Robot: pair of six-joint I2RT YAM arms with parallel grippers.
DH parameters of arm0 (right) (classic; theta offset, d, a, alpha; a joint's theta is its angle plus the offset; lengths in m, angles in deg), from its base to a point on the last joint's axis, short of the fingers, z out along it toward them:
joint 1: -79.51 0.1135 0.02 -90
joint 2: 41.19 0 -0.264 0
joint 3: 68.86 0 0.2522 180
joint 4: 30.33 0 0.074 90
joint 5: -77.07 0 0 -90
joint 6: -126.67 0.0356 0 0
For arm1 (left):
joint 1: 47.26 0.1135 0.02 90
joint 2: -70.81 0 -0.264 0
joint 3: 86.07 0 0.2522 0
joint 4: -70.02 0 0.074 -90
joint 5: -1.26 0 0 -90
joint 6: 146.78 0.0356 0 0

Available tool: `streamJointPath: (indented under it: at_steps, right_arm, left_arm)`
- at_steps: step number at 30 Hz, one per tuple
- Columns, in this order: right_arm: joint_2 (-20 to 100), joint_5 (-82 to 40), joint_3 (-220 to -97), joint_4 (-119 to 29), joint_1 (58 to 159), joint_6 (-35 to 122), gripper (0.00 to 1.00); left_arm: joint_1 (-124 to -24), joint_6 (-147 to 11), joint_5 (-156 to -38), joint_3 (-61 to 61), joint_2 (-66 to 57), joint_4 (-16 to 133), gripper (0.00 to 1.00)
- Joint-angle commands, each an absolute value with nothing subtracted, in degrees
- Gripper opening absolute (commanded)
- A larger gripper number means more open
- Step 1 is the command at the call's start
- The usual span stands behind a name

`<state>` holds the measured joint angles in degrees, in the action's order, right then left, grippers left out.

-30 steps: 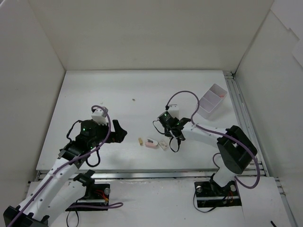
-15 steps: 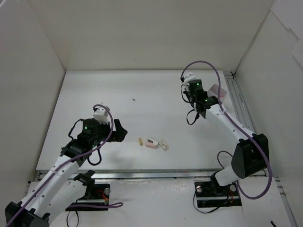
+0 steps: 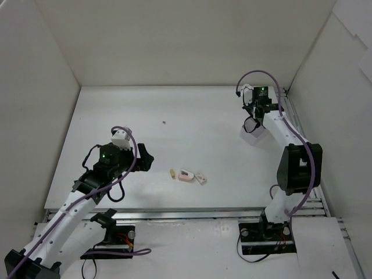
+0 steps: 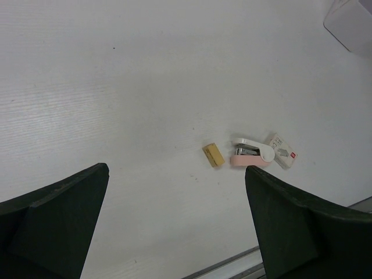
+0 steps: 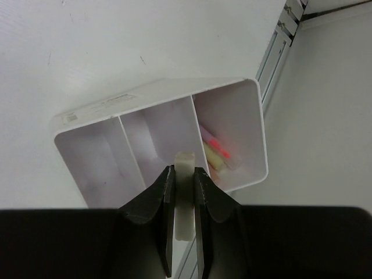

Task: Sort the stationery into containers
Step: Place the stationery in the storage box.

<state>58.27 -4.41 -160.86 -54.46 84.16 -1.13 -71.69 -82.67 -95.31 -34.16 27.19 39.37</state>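
My right gripper (image 3: 253,118) hangs over the white container (image 3: 253,137) at the back right. In the right wrist view the gripper (image 5: 185,171) is shut on a cream eraser block (image 5: 185,158), held above the divided container (image 5: 145,96). Pink and yellow sticks (image 5: 218,151) lie in the container's right compartment. A tan block (image 3: 172,173), a white-pink piece (image 3: 186,175) and a cream piece (image 3: 201,178) lie in a row mid-table. My left gripper (image 3: 145,160) is open just left of them. In the left wrist view (image 4: 176,168) they show as tan (image 4: 214,155), white-pink (image 4: 251,152) and cream (image 4: 282,152).
A tiny dark speck (image 3: 164,122) lies on the table behind the row. White walls enclose the table on the left, back and right. A metal rail (image 3: 293,125) runs along the right edge beside the container. Only one container is in view.
My right gripper has swung from beside the row of pieces mid-table to the back right, over the container. My left gripper has hardly moved. The three pieces on the table lie as before.
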Motion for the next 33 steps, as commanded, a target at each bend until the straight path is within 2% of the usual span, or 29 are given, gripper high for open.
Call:
streamJointPath:
  at_steps: [1, 5, 7, 10, 12, 15, 16, 21, 24, 25, 31, 33]
  right_arm:
    - [59.35, -7.39, -165.06, -55.60, 83.03, -4.81, 0.00]
    - [62.33, -7.74, -166.21, -55.86, 81.80, -4.64, 0.00]
    - [63.31, -7.74, -166.73, -55.95, 81.01, -4.11, 0.05]
    - [64.01, -7.04, -167.09, -55.86, 80.66, -3.23, 0.16]
    - [64.02, -6.86, -167.18, -55.78, 80.65, -2.97, 0.29]
    - [63.58, -6.16, -167.44, -55.95, 80.57, -2.26, 0.35]
    - [62.97, -6.68, -167.53, -55.95, 80.48, -1.39, 0.42]
    - [59.10, -11.69, -166.56, -56.04, 82.14, 4.74, 0.55]
    - [55.24, -12.49, -164.38, -56.30, 86.79, 8.62, 0.79]
    - [52.36, -16.23, -163.49, -56.30, 87.68, 9.59, 0.98]
    - [44.16, -23.55, -164.45, -56.39, 97.25, 21.19, 0.98]
    - [43.37, -20.16, -163.84, -56.65, 101.03, 26.18, 0.98]
  left_arm:
    - [-71.96, -82.44, -93.76, -30.74, 26.60, 41.58, 1.00]
    - [-71.96, -82.71, -93.40, -30.21, 25.11, 41.93, 1.00]
    - [-71.96, -82.62, -93.23, -29.60, 23.97, 41.93, 1.00]
    - [-71.96, -82.62, -93.40, -29.07, 23.09, 41.93, 1.00]
    - [-71.96, -82.62, -93.58, -29.07, 23.00, 42.11, 1.00]
    - [-71.96, -82.62, -93.67, -28.98, 23.35, 42.28, 1.00]
    - [-71.96, -82.62, -93.67, -29.15, 23.43, 42.28, 1.00]
    - [-71.96, -82.88, -93.93, -30.30, 25.01, 43.16, 1.00]
    - [-71.96, -83.06, -95.16, -30.74, 26.07, 43.86, 1.00]
    - [-71.96, -83.06, -95.60, -30.91, 26.42, 43.95, 1.00]
    - [-71.96, -83.59, -96.48, -33.64, 29.85, 45.01, 1.00]
    - [-71.96, -83.15, -97.09, -33.20, 30.73, 44.04, 1.00]
